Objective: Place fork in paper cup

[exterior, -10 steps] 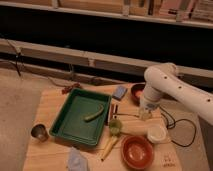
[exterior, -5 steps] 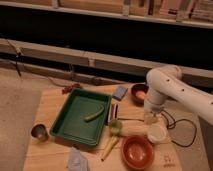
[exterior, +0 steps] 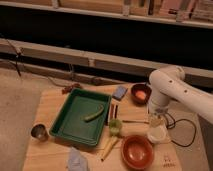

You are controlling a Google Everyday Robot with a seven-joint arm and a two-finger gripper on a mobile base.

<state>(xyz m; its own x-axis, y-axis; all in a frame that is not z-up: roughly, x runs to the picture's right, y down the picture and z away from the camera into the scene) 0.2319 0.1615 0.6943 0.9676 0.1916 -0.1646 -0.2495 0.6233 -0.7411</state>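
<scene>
Progress looks partial: the thin, straight, dark grey fork (exterior: 135, 121) stretches level, its right end at the gripper (exterior: 156, 120), which hangs just above the small white round paper cup (exterior: 157, 135). Whether it grips, I cannot tell. Insertion remains.

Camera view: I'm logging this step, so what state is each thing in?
gripper, just above the paper cup.
fork, level, left of the gripper, outside the cup.
paper cup, upright, no fork inside.
red bowl, upright, empty.
metal cup, upright.
green tray, holding one green piece.
</scene>
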